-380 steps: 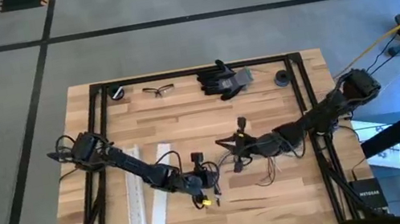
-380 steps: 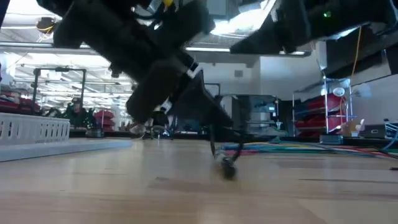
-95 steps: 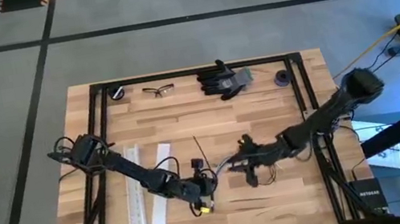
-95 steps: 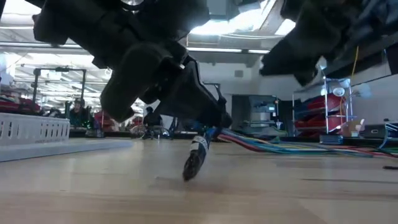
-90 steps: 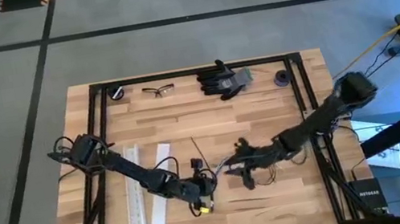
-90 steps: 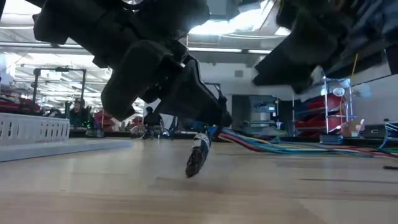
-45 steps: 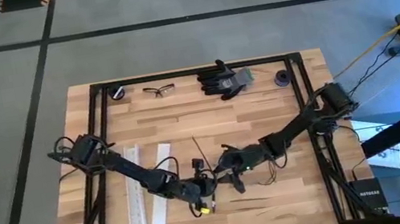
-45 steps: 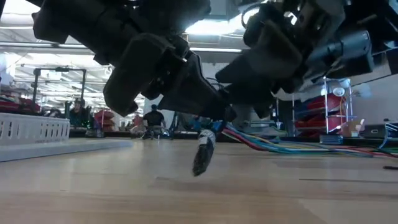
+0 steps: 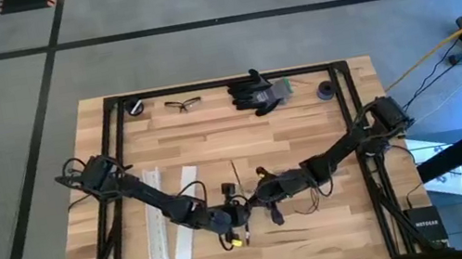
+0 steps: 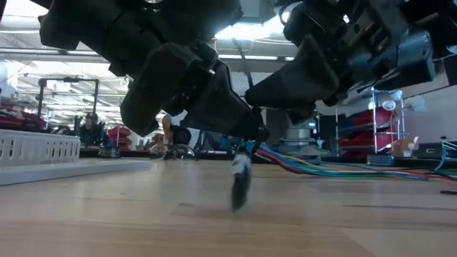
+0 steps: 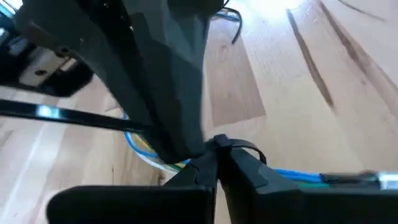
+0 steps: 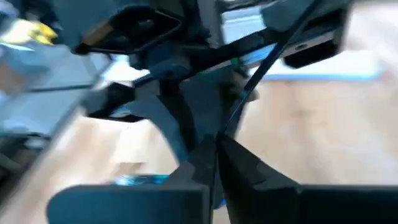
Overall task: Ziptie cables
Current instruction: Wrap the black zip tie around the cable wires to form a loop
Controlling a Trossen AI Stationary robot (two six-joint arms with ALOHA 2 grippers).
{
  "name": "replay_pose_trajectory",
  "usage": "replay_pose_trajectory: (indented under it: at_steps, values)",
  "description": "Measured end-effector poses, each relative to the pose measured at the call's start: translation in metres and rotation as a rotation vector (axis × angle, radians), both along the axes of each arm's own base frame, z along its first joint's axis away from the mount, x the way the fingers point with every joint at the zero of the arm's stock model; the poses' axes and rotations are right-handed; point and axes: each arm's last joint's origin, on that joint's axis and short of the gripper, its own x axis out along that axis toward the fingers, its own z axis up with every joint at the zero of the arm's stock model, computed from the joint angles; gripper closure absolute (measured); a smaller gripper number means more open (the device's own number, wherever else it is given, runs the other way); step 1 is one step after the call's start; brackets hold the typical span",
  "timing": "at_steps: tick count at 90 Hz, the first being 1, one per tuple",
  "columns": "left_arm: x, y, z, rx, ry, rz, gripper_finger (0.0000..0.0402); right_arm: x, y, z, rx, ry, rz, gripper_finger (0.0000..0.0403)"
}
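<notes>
Nearest my low camera, the end of the cables (image 10: 240, 187) hung just off the table (image 10: 107, 221), with the rest trailing away toward the right as coloured strands. I had both arms meeting near the table's front centre. The left gripper (image 9: 230, 216) was pressed together on the cables, and a thin black zip tie (image 11: 68, 115) ran across its wrist view. The right gripper (image 9: 265, 191) sat just beside it, fingers closed around what I took to be the tie's tail (image 12: 261, 68), though the blur kept me from being sure. To do this step well, I judged I should hold the left arm steady, pull the tail straight along its own line, and keep the bundle gathered so no strand slipped out of the loop. Farther left lay two white channel strips (image 9: 156, 231). At the far edge sat glasses (image 9: 183, 105) and black gloves (image 9: 258, 91). I saw no containers on the table.
</notes>
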Motion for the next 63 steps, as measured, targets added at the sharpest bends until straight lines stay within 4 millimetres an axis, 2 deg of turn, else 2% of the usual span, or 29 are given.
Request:
replay_pose_trajectory:
  at_steps: [19,33,47,63]
  values:
    - [-0.005,-0.007,-0.014,0.047,0.075,-0.040,0.0402,-0.008,-0.011,0.037,-0.173,-0.065,-0.116,0.0403]
    - [-0.004,-0.004,-0.017,0.019,0.072,-0.015,0.0402,-0.016,-0.024,0.057,-0.165,-0.031,-0.130,0.0403]
    - [-0.003,-0.003,-0.014,0.009,0.058,-0.005,0.0402,-0.027,-0.025,0.054,-0.058,0.104,-0.150,0.0402]
    - [-0.002,-0.002,-0.013,-0.031,0.047,0.019,0.0395,-0.028,-0.024,0.035,0.103,0.250,-0.170,0.0371]
